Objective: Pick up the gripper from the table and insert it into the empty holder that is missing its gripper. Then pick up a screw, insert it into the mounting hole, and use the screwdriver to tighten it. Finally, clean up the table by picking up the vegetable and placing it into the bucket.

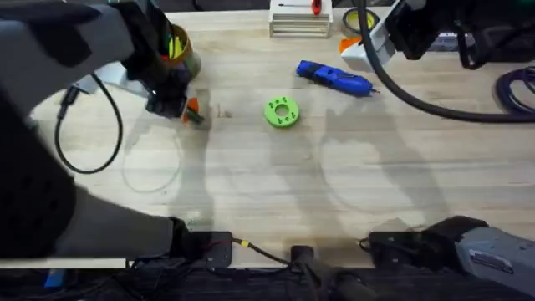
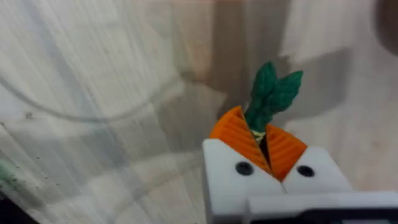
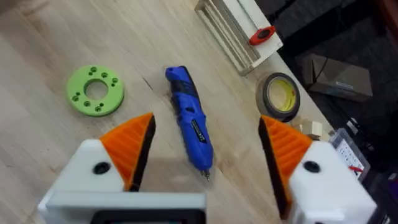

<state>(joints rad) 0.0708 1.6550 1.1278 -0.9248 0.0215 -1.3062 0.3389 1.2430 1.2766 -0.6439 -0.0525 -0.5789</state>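
My left gripper (image 2: 258,134) is shut on the vegetable (image 2: 272,93), a dark-green leafy piece sticking out from between the orange pads. From overhead, the left gripper (image 1: 189,110) hovers above the table with the vegetable (image 1: 196,119), just in front of the tan bucket (image 1: 180,50), which the arm partly hides. The blue screwdriver (image 1: 333,78) lies at the back centre-right. My right gripper (image 3: 208,134) is open above the screwdriver (image 3: 189,121), its two orange pads wide apart. The loose gripper, the holder and the screw are out of view.
A lime-green disc with holes (image 1: 282,112) lies mid-table and is also in the right wrist view (image 3: 95,91). At the back edge stand a white tray (image 1: 299,25) with a red-handled tool and a yellow tape roll (image 1: 361,18). Cables trail at the left.
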